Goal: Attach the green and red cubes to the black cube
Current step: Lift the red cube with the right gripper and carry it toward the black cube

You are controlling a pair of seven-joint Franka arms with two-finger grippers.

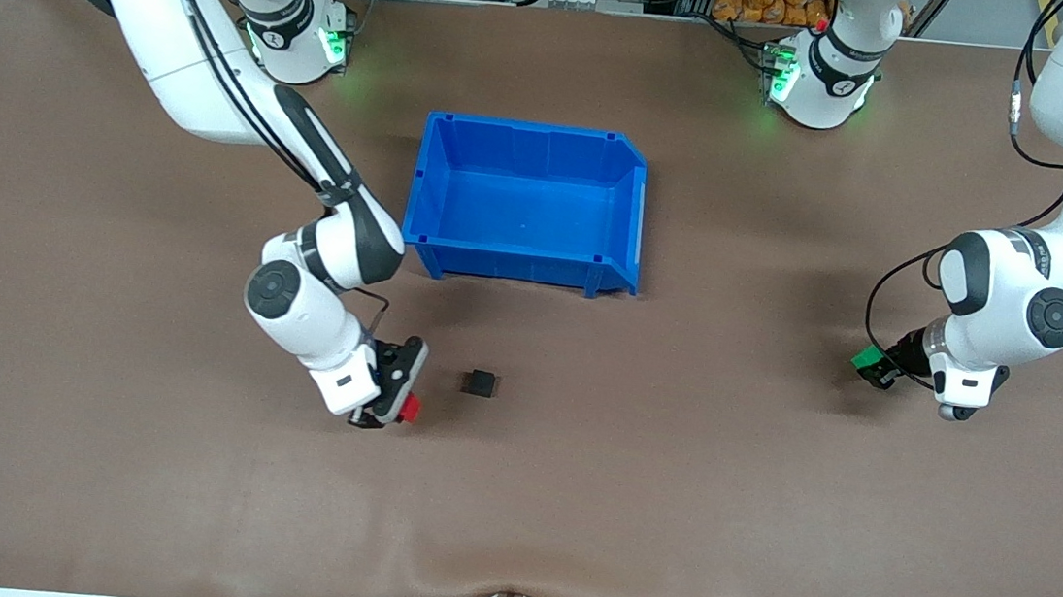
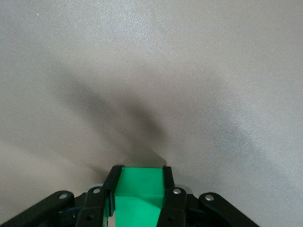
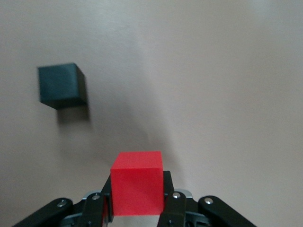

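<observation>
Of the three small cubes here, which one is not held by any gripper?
The black cube: it sits alone on the table. The right gripper is shut on the red cube, the left gripper on the green cube.

We see bright red cube (image 3: 137, 182), bright green cube (image 2: 139, 191), matte black cube (image 1: 480, 383), blue bin (image 1: 523, 259), plain brown desk (image 1: 667, 507), white arms with black joints.

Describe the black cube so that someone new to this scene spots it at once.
Start at the blue bin in the middle of the table. Nearer the front camera than the bin, the black cube sits alone on the brown cloth, beside the right tool holding the red cube. It is the only cube no tool holds.
</observation>
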